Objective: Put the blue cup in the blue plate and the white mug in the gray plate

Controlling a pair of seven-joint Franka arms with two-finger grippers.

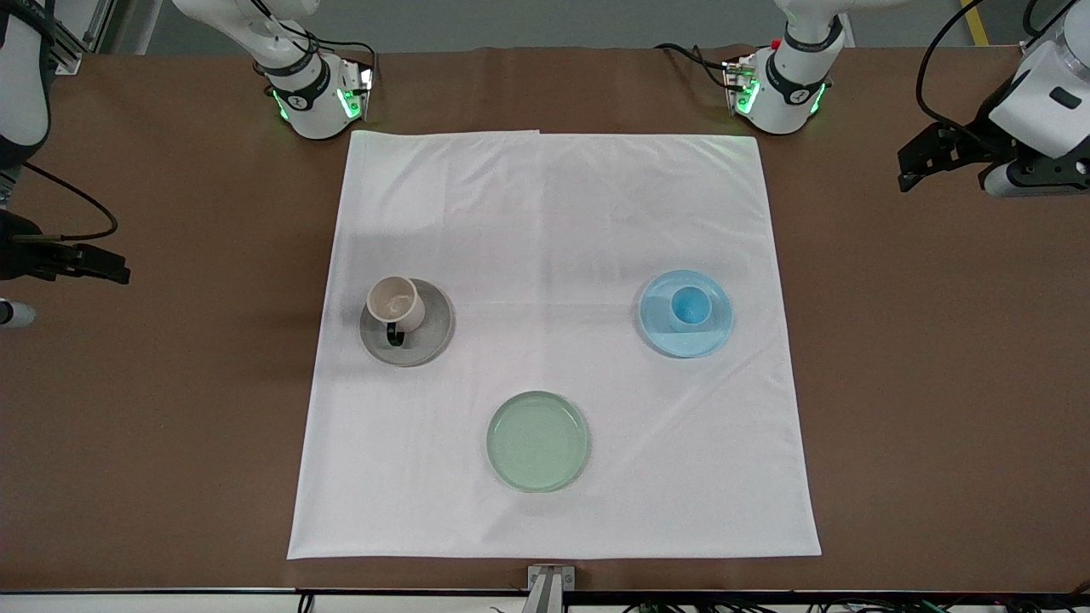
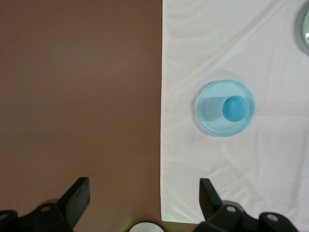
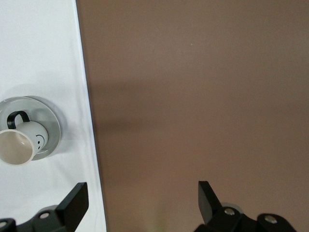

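Observation:
The blue cup stands upright in the blue plate toward the left arm's end of the white cloth; both show in the left wrist view, cup on plate. The white mug with its black handle stands in the gray plate toward the right arm's end; the right wrist view shows mug and plate. My left gripper is open and empty over bare table off the cloth. My right gripper is open and empty over bare table at the other end.
A pale green plate lies empty on the white cloth, nearer the front camera than the other two plates. Brown table surrounds the cloth. Both arm bases stand along the table's top edge.

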